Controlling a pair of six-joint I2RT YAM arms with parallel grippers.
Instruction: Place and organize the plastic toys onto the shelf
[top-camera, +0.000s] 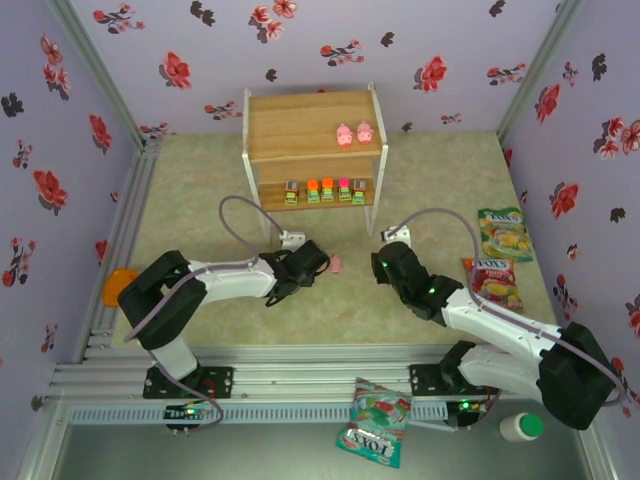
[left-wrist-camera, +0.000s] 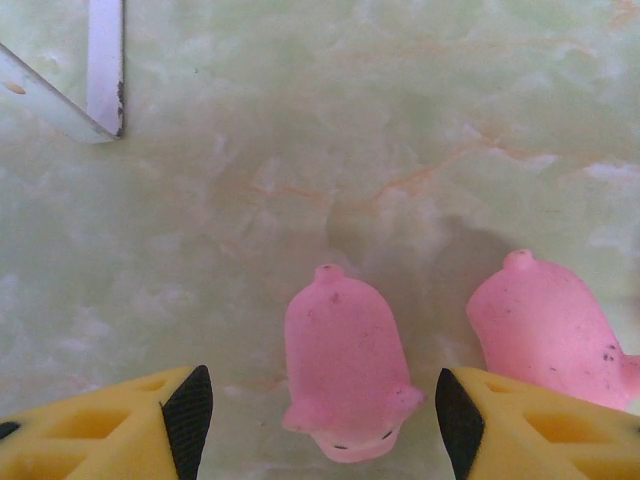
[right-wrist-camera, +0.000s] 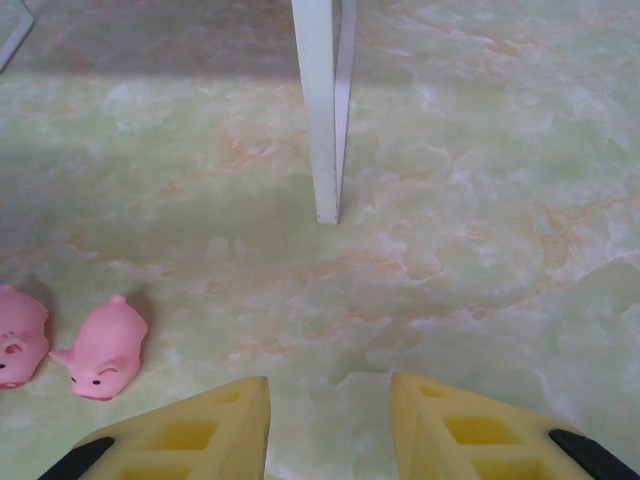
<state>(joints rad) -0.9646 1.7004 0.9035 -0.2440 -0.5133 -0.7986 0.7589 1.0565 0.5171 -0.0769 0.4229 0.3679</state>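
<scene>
The left pincer (left-wrist-camera: 322, 425) stands open astride one pink pig (left-wrist-camera: 345, 375) lying on the worktop (left-wrist-camera: 300, 150), with a jaw on each side and neither touching. The pig's long axis runs straight out from the wrist, snout toward the camera, so closure would fall across its narrow flanks. A second pig (left-wrist-camera: 548, 325) lies just outside one finger (left-wrist-camera: 520, 430) and may be nudged. The right pincer (right-wrist-camera: 330, 430) is partly open and empty, with both pigs off to its left. The shelf (top-camera: 315, 125) stands beyond, with two pigs (top-camera: 352, 133) on its top board
</scene>
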